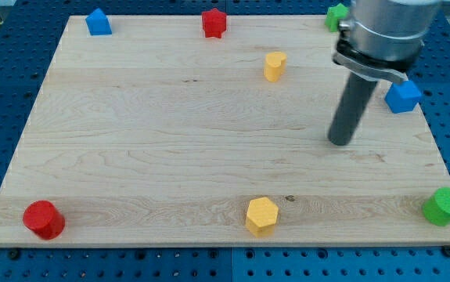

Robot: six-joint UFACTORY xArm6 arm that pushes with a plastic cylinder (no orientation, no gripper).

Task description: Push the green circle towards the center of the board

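Meanwhile, my tip [339, 142] rests on bare board, no pincer fitted, nothing held — green circle [444, 206] sits well apart at tip's 4 o'clock, bottom-right corner; likely approach from beyond it, pushing toward 10 o'clock.

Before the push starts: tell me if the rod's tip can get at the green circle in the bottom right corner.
Probably yes. My tip rests on bare wood up and left of the green circle, with no block between them. The blue cube lies above that path, and the yellow hexagon is well left.
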